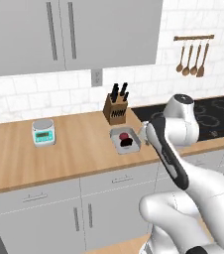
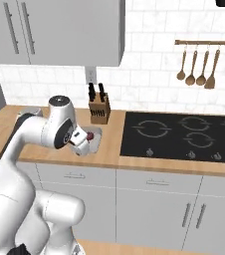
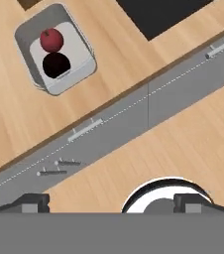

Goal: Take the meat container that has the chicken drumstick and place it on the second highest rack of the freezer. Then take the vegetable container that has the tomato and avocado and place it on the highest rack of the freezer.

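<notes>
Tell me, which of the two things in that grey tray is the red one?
The tomato, a small dark-red ball in the tray. The lump touching it is black, on the side nearer the counter's front edge.

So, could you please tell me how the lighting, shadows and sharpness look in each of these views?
Left base view: flat, even light, no glare, slightly soft edges; the tray casts hardly any shadow. Right base view: equally even, the stove matte without reflections. Hand view: the tomato is crisp, the dark avocado reads nearly black.
</notes>
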